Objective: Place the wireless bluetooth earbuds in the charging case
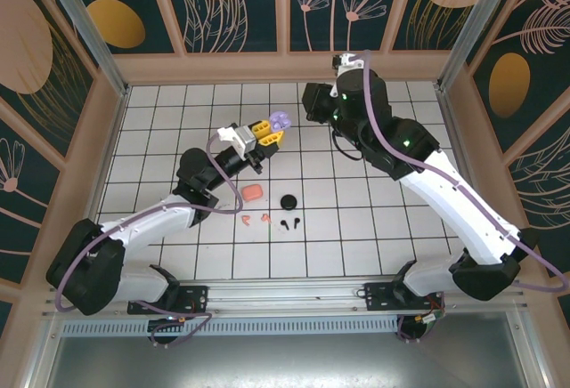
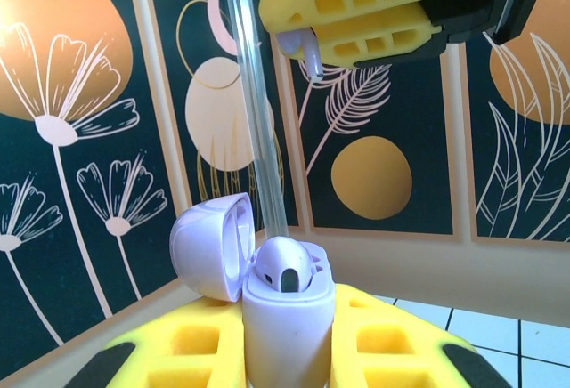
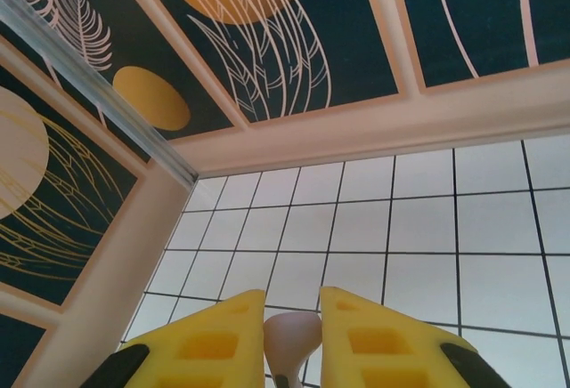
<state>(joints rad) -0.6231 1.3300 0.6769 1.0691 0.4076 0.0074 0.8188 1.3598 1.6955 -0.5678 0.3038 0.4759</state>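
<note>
Hard to find the right tool [image 3: 292,312] from above: sits tucked beneath its own dark wrist [image 1: 321,101], at 1 o'clock of desk [image 1: 178,103] centre. Shows better in its own wrist view, though cut off by the bottom edge: pinches a lavender bud [image 3: 292,339] between yellow fingers [image 3: 214,343] set a narrow gap apart, baring just the bud's rounded end. Appears again at 12 o'clock in the left wrist view, gripping that bud with the stem tip poking out and the rest buried.

Clamps the lavender case [image 1: 280,122] tight in the left tool [image 1: 267,133], just 12 o'clock of desk centre. Has the lid [image 2: 214,246] swung open toward 9 o'clock and one seated bud [image 2: 285,268] in the near socket; hides the other socket behind it.

At 6 o'clock of the left tool, on the tiles: a salmon case [image 1: 252,192] and, at 3 o'clock of it and apart, a black case [image 1: 288,201]. Further toward 6, two salmon buds [image 1: 255,221] and two black buds [image 1: 289,223] in a loose row, too tiny to tell which way up. Leaves open tiles all round them, widest toward 3 and 9 o'clock. Puts both tools close together in the far half, with the back wall [image 1: 285,66] near at 12.
</note>
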